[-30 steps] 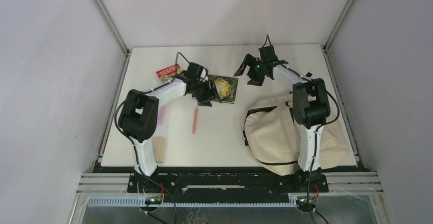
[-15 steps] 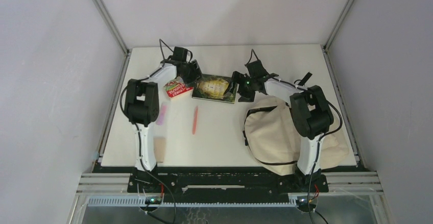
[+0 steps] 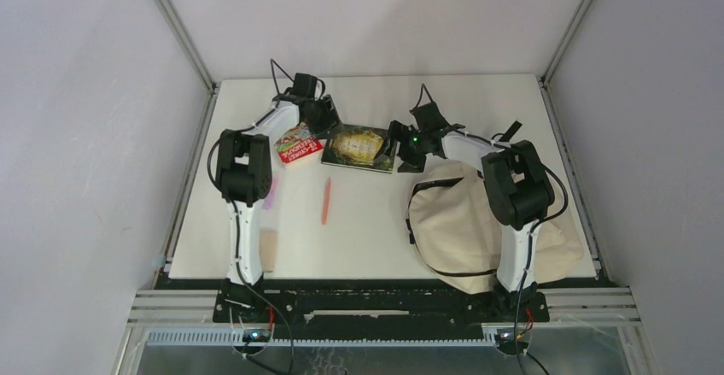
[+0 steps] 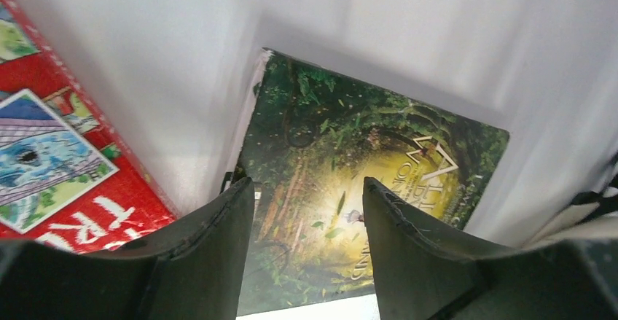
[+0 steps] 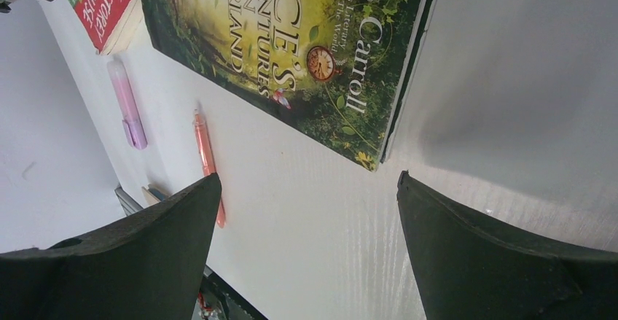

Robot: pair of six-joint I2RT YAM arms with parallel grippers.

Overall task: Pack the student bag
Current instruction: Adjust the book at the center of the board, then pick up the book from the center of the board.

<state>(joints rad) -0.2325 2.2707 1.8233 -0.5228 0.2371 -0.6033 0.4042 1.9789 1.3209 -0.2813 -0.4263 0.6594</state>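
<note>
Diffuse overhead light lit the top view evenly; the white rectangular tabletop [image 3: 376,221] was bright, free of glare, and carried only faint shadows. In the left wrist view, broad grey shadows crossed the tabletop around the glossy green-and-gold illustrated book [image 4: 350,181], whose print was slightly soft; the black fingers [image 4: 197,262] of the left gripper [image 4: 307,187] were underexposed. In the right wrist view, the title lettering was sharp, a soft shadow lay beside the book's edge, and the right gripper [image 5: 306,181] showed as dark, featureless masses.
</note>
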